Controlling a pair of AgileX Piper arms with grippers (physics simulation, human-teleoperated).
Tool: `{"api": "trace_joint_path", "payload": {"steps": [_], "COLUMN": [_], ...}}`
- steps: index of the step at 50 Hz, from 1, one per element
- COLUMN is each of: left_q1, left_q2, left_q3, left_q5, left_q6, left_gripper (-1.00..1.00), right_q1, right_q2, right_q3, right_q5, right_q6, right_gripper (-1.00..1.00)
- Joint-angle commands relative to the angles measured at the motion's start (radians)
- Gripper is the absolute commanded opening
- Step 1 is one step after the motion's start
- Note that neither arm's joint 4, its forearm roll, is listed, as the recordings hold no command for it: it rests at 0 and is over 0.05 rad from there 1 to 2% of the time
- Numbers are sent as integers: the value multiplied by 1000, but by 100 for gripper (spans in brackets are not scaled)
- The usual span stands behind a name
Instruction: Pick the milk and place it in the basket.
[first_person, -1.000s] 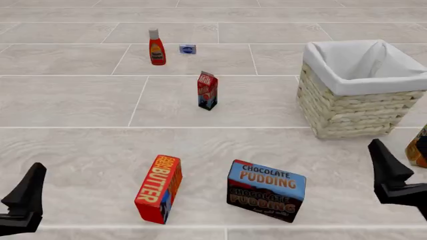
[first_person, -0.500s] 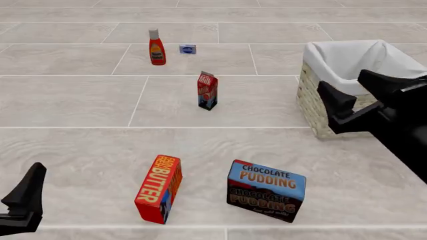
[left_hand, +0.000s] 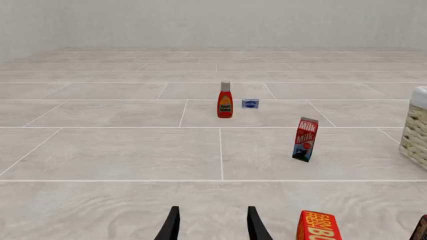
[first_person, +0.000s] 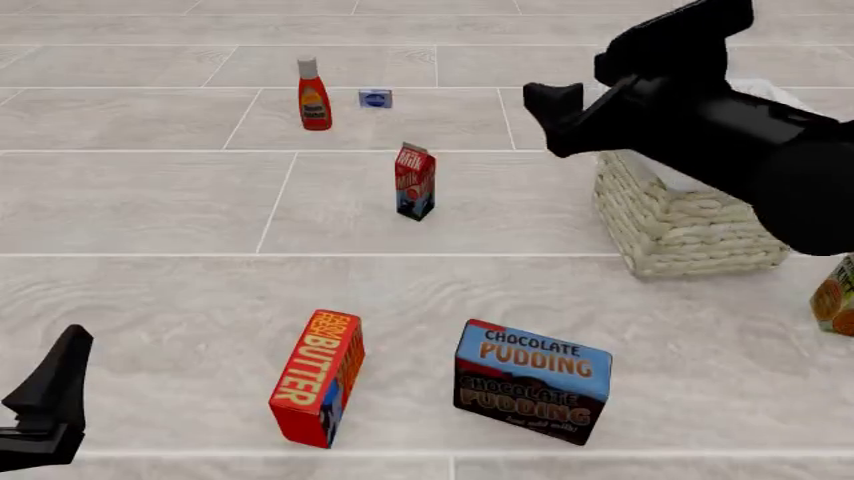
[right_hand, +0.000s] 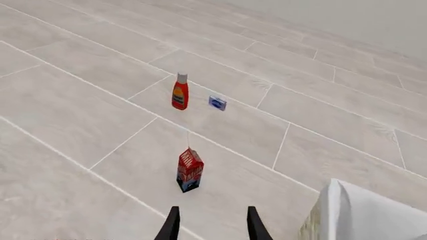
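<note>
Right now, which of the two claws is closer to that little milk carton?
The right gripper, raised just right of the milk. The left gripper sits far back at the table's near-left edge.

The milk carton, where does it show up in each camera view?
Front view: the milk stands mid-floor, left of the basket.
Left wrist view: the milk is right of centre.
Right wrist view: the milk is near the centre.
Shared landmark: the ketchup bottle, beyond it.

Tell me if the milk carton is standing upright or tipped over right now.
Upright. The milk stands on its blue base with the gabled top up, alone on the table, out of the basket, with no claw touching it.
</note>
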Motion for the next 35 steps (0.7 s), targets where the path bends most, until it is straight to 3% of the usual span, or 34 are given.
{"api": "trace_joint_path", "payload": {"steps": [1, 3, 5, 7, 9, 19, 35], "left_q1": [0, 0, 0, 0, 0, 0, 0], "left_q2": [0, 0, 0, 0, 0, 0, 0], "left_q3": [0, 0, 0, 0, 0, 0, 0], "left_q5": [0, 0, 0, 0, 0, 0, 0], "left_q6": [0, 0, 0, 0, 0, 0, 0], "left_gripper": [100, 100, 100, 100, 100, 100, 100], "right_q1": [53, 50, 62, 56, 56, 29, 45], "right_q2": [201, 239, 302, 348, 378, 557, 792], "right_q3": [-246, -290, -367, -415, -459, -682, -949], "right_q5": [166, 176, 234, 250, 265, 365, 457], "right_q6": [-1, -27, 4, -40, -23, -82, -72], "right_gripper": [100, 100, 100, 100, 100, 100, 100]}}
